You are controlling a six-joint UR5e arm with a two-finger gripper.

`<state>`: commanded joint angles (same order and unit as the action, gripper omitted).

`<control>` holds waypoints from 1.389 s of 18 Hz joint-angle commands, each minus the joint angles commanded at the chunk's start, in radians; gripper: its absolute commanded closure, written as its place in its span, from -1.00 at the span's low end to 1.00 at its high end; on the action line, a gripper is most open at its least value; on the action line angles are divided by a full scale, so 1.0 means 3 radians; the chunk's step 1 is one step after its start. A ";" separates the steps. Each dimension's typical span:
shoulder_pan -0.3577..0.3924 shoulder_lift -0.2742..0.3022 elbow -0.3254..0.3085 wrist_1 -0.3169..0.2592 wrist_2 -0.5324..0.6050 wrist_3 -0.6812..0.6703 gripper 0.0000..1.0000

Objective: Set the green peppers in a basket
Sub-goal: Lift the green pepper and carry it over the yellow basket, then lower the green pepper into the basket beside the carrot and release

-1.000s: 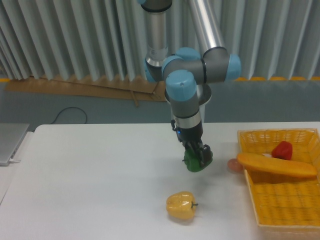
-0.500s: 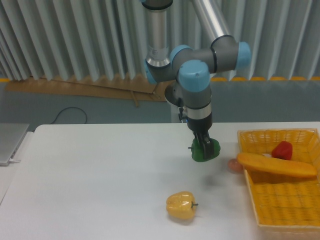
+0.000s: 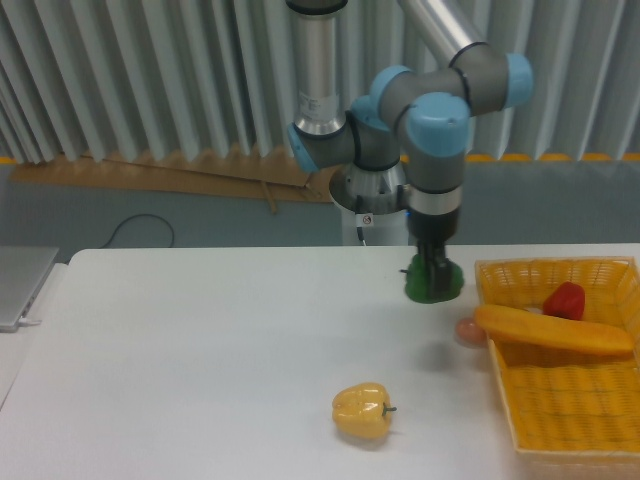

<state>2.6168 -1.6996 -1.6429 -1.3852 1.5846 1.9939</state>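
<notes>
The dark-green pepper (image 3: 434,284) hangs in the air above the table, a little left of the basket's far-left corner. My gripper (image 3: 433,272) is shut on it from above, and its fingers are mostly hidden against the pepper. The yellow-orange woven basket (image 3: 512,396) lies at the right edge of the table. A shadow of the pepper falls on the table below it.
Inside the basket sit a small red pepper (image 3: 565,300) and a long orange vegetable (image 3: 553,331) lying across it. A small pinkish item (image 3: 468,331) rests beside the basket's left wall. A yellow bell pepper (image 3: 363,411) lies on the table, front centre. A grey tray edge (image 3: 20,285) shows at far left.
The arm has lifted the green pepper and carried it right, from mid-table toward the basket's left side. Nothing else has moved.
</notes>
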 joint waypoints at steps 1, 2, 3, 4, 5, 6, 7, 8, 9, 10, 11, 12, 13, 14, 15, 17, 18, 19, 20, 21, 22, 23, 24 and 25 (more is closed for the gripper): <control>0.0041 -0.0010 0.0005 0.0000 0.0000 0.0072 0.21; 0.0077 -0.0015 0.0010 0.0000 -0.0015 0.0158 0.21; 0.0128 -0.0015 0.0010 0.0000 -0.0071 0.0235 0.21; 0.0179 -0.0015 0.0010 0.0005 -0.0142 0.0282 0.21; 0.0230 -0.0031 0.0046 0.0000 -0.0194 0.0302 0.21; 0.0261 -0.0066 0.0066 0.0000 -0.0199 0.0328 0.21; 0.0302 -0.0092 0.0067 0.0000 -0.0199 0.0444 0.21; 0.0363 -0.0092 0.0067 0.0005 -0.0199 0.0582 0.21; 0.0414 -0.0102 0.0067 0.0005 -0.0204 0.0685 0.21; 0.0445 -0.0148 0.0077 0.0020 -0.0199 0.0747 0.21; 0.0461 -0.0199 0.0097 0.0031 -0.0194 0.0788 0.21; 0.0481 -0.0245 0.0148 0.0031 -0.0199 0.0814 0.21; 0.0491 -0.0306 0.0204 0.0031 -0.0204 0.0809 0.21; 0.0476 -0.0393 0.0286 0.0031 -0.0205 0.0763 0.21; 0.0466 -0.0485 0.0362 0.0031 -0.0210 0.0758 0.21; 0.0456 -0.0638 0.0531 0.0036 -0.0205 0.0656 0.21; 0.0440 -0.0695 0.0577 0.0036 -0.0205 0.0600 0.22; 0.0420 -0.0731 0.0588 0.0066 -0.0199 0.0574 0.22; 0.0410 -0.0782 0.0598 0.0153 -0.0189 0.0573 0.23; 0.0394 -0.0818 0.0608 0.0214 -0.0204 0.0563 0.23; 0.0359 -0.0859 0.0654 0.0220 -0.0199 0.0543 0.23; 0.0313 -0.0884 0.0685 0.0220 -0.0184 0.0477 0.23; 0.0272 -0.0905 0.0700 0.0220 -0.0189 0.0390 0.23; 0.0241 -0.0951 0.0711 0.0225 -0.0199 0.0334 0.23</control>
<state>2.6892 -1.9848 -1.4297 -1.3177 1.5248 2.0941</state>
